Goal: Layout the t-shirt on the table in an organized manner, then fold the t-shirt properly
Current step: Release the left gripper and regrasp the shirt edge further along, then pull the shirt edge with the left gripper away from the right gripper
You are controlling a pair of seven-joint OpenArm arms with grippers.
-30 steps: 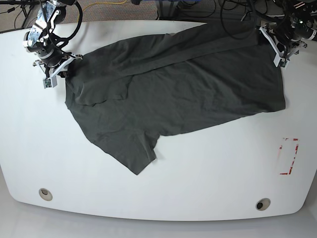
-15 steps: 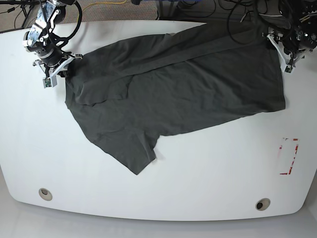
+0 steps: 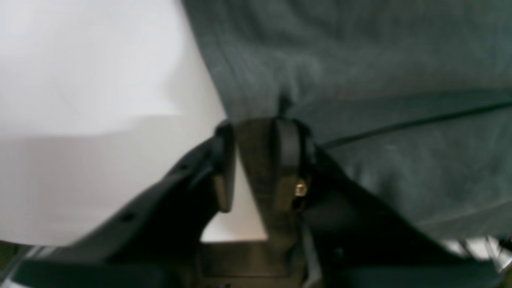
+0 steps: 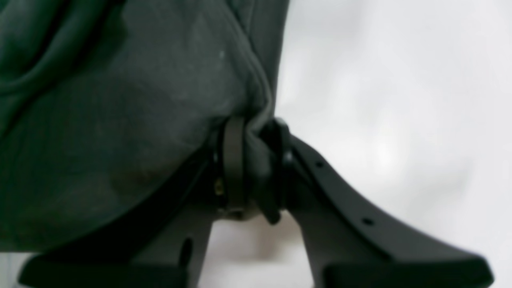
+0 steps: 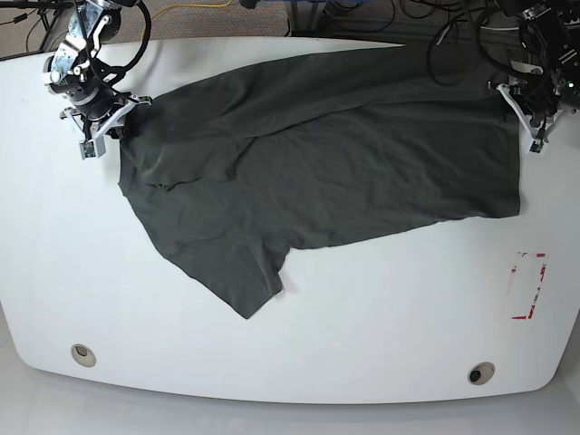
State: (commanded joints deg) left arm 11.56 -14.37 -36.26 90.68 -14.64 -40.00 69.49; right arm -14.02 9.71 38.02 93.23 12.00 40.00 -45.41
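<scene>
The dark grey t-shirt [image 5: 344, 163] lies spread across the far half of the white table [image 5: 362, 335], one sleeve [image 5: 240, 276] pointing toward the front. On the base view's right, my left gripper [image 5: 531, 127] is shut on the t-shirt's edge; in the left wrist view the t-shirt [image 3: 360, 60] runs down into the left gripper [image 3: 256, 156]. At the far left corner my right gripper [image 5: 95, 136] pinches another edge. Up close in the right wrist view, the right gripper [image 4: 254, 160] has a bunched fold of the t-shirt [image 4: 120, 100] clamped in it.
A small red-outlined rectangle [image 5: 527, 285] marks the table near its right edge. Two round metal grommets [image 5: 82, 354] [image 5: 480, 372] sit near the front edge. Cables [image 5: 362, 18] lie on the floor behind the table.
My left gripper has moved right and toward the front with the cloth. The t-shirt's far edge has been pulled tauter and its upper fold has flattened. The right gripper has barely moved.
</scene>
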